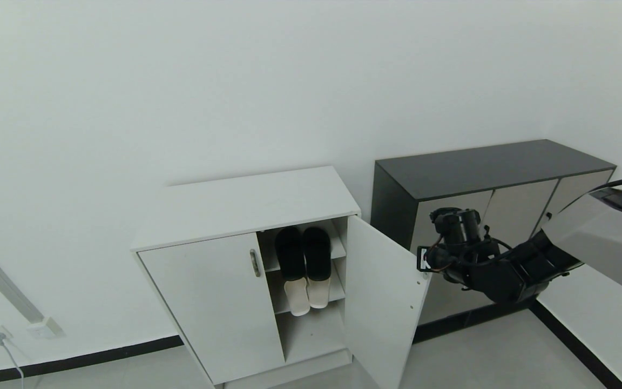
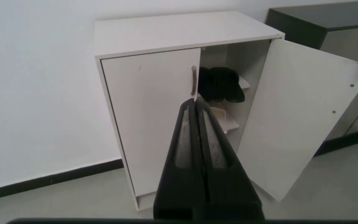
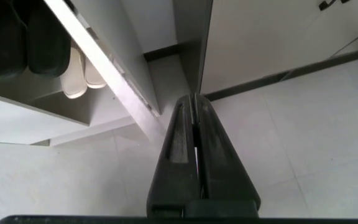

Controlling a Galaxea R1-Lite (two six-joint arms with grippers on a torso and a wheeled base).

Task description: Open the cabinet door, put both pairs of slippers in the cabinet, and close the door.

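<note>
Cabinet door (image 1: 381, 292) open against white wall (image 1: 181, 81); black slippers (image 1: 303, 251), white slippers (image 1: 305, 294) shelved inside. Left pincer (image 2: 195, 104), right pincer (image 3: 195, 98) pressed together.

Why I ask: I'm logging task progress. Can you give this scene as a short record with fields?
cabinet: white cabinet against the wall
left door: shut
right door: swung open
black slippers: side by side on the upper shelf
white slippers: on the shelf below, side by side
right gripper: shut, at the open door's outer edge; contact unclear
left gripper: shut, facing the cabinet front, apart from it
left to do: close the right door
</note>
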